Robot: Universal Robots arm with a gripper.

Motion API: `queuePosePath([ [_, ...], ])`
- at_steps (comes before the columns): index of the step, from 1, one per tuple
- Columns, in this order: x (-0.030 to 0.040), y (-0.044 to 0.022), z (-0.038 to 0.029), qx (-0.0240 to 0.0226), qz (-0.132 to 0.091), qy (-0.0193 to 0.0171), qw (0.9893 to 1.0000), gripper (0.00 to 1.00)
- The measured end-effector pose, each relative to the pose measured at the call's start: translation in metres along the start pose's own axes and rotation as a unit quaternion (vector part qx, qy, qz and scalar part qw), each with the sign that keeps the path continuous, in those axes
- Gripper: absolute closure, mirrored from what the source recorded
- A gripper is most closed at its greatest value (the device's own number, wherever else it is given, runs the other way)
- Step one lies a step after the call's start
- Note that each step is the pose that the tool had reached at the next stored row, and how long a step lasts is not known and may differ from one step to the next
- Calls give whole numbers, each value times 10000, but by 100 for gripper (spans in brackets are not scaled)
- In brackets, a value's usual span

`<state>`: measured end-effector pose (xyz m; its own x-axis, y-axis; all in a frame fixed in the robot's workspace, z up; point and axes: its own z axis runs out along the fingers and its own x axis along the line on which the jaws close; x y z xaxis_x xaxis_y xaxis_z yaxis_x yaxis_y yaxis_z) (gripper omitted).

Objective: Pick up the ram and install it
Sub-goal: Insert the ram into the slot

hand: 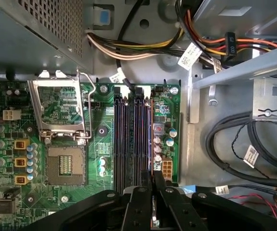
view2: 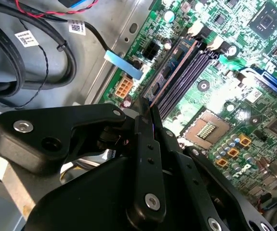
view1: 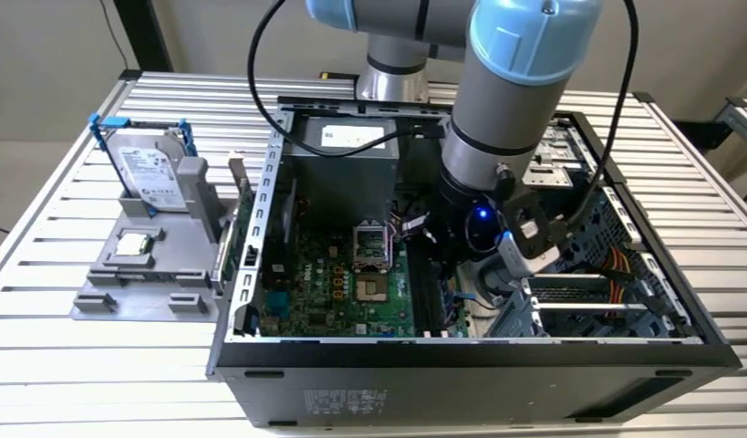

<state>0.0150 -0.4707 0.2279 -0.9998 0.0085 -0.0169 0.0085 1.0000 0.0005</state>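
Gripper (hand: 152,192) of mine sits low inside the computer case (view1: 471,351), its fingers (view2: 148,144) drawn narrow and pinching the ram (hand: 151,144) edge-on, right over the memory slots (hand: 128,134) on the motherboard (hand: 42,159). Seen in both wrist views, the stick's long axis runs along those slots, and it stands in the slot on the side away from the processor socket (hand: 66,166). I judge it lined up, though I cannot tell whether it is fully seated.
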Motion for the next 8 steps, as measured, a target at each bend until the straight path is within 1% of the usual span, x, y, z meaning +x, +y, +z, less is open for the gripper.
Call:
queuePosePath([
  [8,9,0,27,1,0,0,10000,100],
])
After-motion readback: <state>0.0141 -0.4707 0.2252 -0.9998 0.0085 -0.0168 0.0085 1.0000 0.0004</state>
